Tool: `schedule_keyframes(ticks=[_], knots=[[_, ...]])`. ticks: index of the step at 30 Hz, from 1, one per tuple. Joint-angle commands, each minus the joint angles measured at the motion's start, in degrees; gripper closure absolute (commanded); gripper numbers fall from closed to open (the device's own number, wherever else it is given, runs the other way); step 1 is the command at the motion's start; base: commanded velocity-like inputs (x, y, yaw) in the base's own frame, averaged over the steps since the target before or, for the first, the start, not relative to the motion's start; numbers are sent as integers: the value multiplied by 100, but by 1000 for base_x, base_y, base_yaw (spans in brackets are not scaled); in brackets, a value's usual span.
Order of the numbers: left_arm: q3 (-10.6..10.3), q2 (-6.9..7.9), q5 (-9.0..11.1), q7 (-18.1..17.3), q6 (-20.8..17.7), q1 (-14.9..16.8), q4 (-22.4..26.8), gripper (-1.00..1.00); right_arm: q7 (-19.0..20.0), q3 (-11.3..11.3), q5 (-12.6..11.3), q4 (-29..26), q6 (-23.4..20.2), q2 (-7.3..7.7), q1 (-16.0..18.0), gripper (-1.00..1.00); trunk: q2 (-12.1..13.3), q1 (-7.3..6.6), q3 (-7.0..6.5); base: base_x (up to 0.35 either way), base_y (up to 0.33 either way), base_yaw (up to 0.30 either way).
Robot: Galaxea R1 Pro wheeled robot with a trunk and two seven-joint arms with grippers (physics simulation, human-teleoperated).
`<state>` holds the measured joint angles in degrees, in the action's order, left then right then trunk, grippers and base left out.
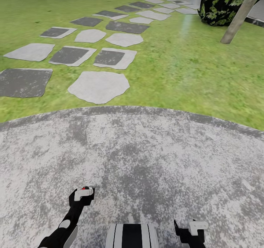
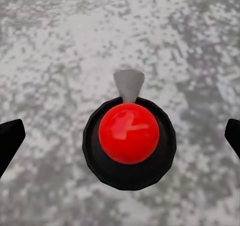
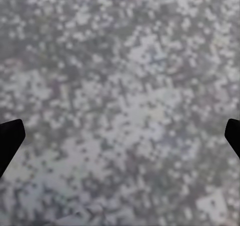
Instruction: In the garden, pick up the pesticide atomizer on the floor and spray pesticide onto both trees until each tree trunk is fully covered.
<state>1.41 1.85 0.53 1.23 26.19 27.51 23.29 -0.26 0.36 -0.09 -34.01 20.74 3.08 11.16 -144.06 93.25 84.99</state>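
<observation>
The left gripper [image 1: 84, 193] hung low over the mottled grey floor [image 1: 154, 156], and a speck of red at its tip hinted at the pesticide atomizer [image 2: 129, 142] directly beneath it. In the left wrist view the bottle stood upright on the paving, seen from straight above: red top centred in the dark body, pale grey trigger head pointing away from the camera, and the two dark fingertips [image 2: 10, 138] spread wide to either side, clear of the bottle, so that claw was released and holding nothing. To do the pickup well, the judgement here was to keep the bottle centred between the fingers, come straight down until the pads flanked the dark body below the red cap, and close gently; a round, upright bottle would probably tip or roll out if caught off-centre or only at the cap. The trigger head sat crosswise to the closing line, so it should not be pinched. Further right, the right gripper [image 1: 190, 230] hovered over bare paving, its fingertips [image 3: 10, 136] likewise parted and empty. Beyond the paved patch lay grass [image 1: 190, 68] and stepping stones [image 1: 99, 87], with a tree trunk [image 1: 240, 15] well off at the far right beside dark foliage [image 1: 220, 0]; nothing lay between the gripper and the bottle.
</observation>
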Motion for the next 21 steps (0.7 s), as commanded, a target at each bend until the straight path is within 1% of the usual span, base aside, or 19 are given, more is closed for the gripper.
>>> schedule_keyframes(ticks=[1,17,18,21], knots=[[0,0,0,0,0,0,0,-100,0,0,0,0,0,0,0,-100,0,0,0,0,0,7],[-4,0,-2,0,11,-6,0,-100,0,0,0,0,0,0,0,-100,0,0,0,0,0,1],[-6,-2,-4,0,13,-12,0,100,0,0,0,0,0,0,0,-100,0,0,0,0,0,0],[-8,-4,-11,-1,10,-16,0,100,0,0,0,0,0,0,0,-100,0,0,0,0,0,0]])
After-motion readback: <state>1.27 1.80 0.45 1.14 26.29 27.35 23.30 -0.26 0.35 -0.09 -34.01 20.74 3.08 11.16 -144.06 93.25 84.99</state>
